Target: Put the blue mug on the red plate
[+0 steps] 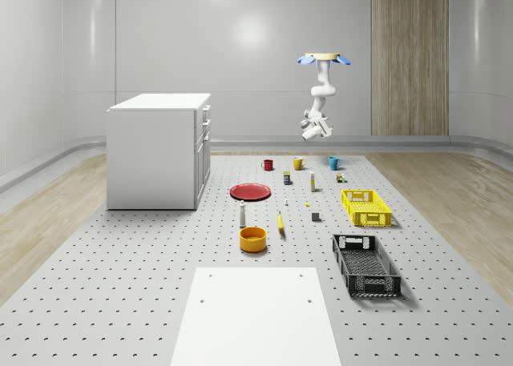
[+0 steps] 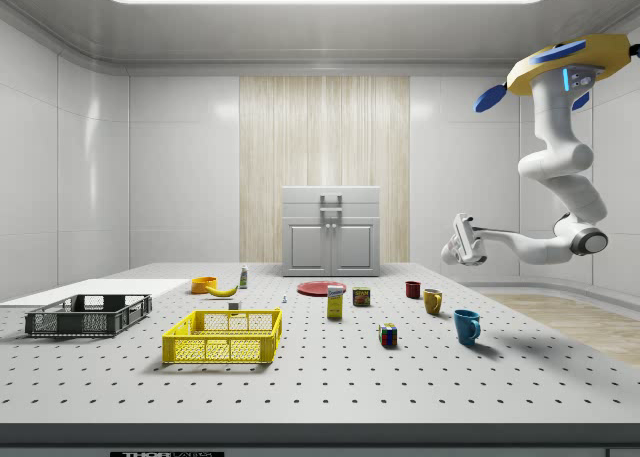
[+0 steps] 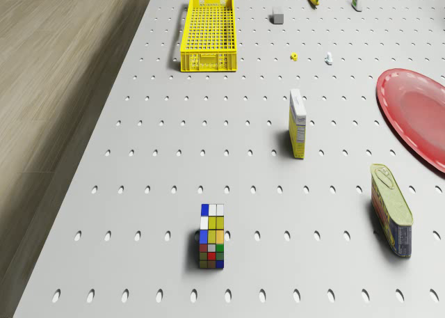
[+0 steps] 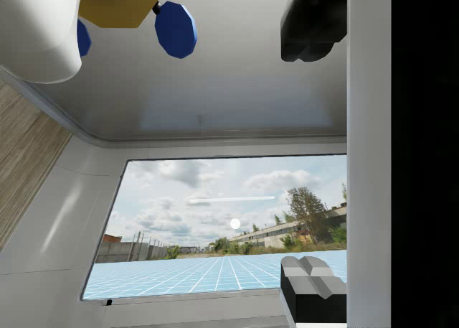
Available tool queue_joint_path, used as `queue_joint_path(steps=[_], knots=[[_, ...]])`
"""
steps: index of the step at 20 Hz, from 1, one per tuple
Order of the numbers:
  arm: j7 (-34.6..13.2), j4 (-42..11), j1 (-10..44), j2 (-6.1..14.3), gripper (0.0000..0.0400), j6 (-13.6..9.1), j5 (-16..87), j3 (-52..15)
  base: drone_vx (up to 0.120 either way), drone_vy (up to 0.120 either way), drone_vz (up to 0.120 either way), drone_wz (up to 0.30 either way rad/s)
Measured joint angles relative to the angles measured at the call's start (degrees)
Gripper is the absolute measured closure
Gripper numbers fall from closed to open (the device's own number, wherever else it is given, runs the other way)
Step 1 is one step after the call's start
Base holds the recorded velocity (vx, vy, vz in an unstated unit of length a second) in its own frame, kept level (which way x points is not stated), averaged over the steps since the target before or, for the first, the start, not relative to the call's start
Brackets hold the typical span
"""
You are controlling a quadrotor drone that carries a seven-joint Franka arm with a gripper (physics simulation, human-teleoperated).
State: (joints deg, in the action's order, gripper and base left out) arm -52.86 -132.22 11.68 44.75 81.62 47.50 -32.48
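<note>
The drone (image 2: pixel 568 65) hovered high over the far end of the table (image 1: pixel 160 286), near the blue mug (image 1: pixel 333 162), with the gripper (image 2: pixel 462 240) held well above it, fingers spread apart and empty. The mug stood upright beside a yellow mug (image 1: pixel 298 162), well apart from the red plate (image 1: pixel 251 191). I judged 2 risks: a descent drifting toward the yellow mug and knocking it, or a grasp on the rim tipping the blue mug before it was lifted.

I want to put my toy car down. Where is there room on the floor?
Bare room lies between the white cabinet and the red plate, and beside the white board. It is crowded around the mugs, blue mug included.
</note>
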Motion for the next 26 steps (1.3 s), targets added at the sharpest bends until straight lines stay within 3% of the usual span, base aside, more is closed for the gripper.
queue_joint_path(steps=[3,5,10,14,17,21,26], knots=[[-5.79,-10.97,5.96,2.41,0.0,0.0,19.44,-10.94,0.0,0.0,-0.12,0.0],[-10.75,-18.22,11.21,4.09,0.0,-1.17,32.05,-17.38,0.0,0.0,-0.12,0.0],[-22.78,-29.36,26.48,7.89,0.0,-7.44,54.24,-28.8,0.0,0.0,-0.12,0.0],[-29.17,-32.37,35.96,10.56,0.0,-11.86,62.04,-33.82,0.0,0.0,-0.12,0.0],[-32.15,-33.21,40.53,12.24,0.0,-13.74,64.6,-36.03,0.013,0.0,-0.12,0.0],[-34.62,-33.61,44.23,14.09,0.0,-14.77,65.92,-37.83,0.11,0.0,-0.12,0.0],[-36.37,-33.71,46.69,16.0,0.0,-14.64,66.07,-39.16,0.0,0.0,-0.12,0.0]])
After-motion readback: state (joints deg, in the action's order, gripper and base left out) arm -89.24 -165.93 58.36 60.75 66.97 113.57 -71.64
